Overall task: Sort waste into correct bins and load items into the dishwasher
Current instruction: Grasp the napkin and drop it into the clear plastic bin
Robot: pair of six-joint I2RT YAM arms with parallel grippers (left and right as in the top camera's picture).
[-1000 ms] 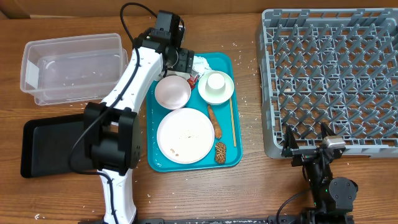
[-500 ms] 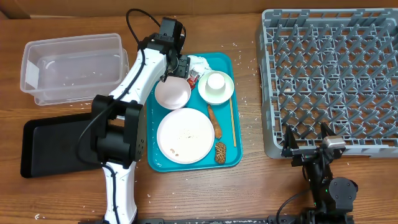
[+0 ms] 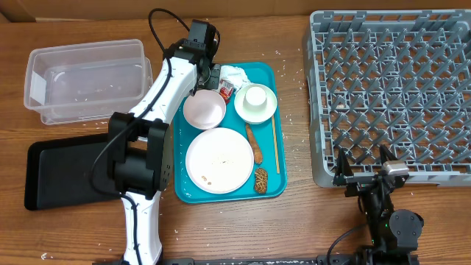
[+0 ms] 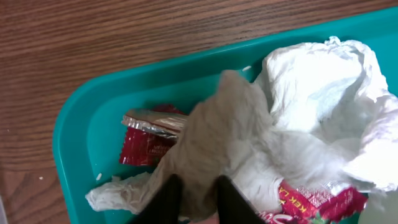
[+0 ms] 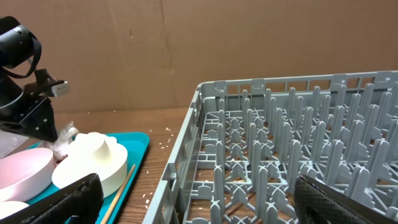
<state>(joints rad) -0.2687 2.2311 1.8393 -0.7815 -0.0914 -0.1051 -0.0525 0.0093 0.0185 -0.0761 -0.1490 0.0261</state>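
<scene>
left gripper clenched on a napkin fold, at the teal tray back corner. red wrapper against it reads "kek la" (rest cut off). right gripper spread wide, empty, by rack.

Crumpled white napkin, in teal tray corner, pinched by left claw

Left arm: white links, stretched from the near table edge toward the far side, wrist tipped down.
Left gripper: dark fingers nearly together, pinching a fold of the crumpled white paper napkin.
Right arm: folded low at the near edge.
Right gripper: jaws spread wide, holding nothing.
</scene>
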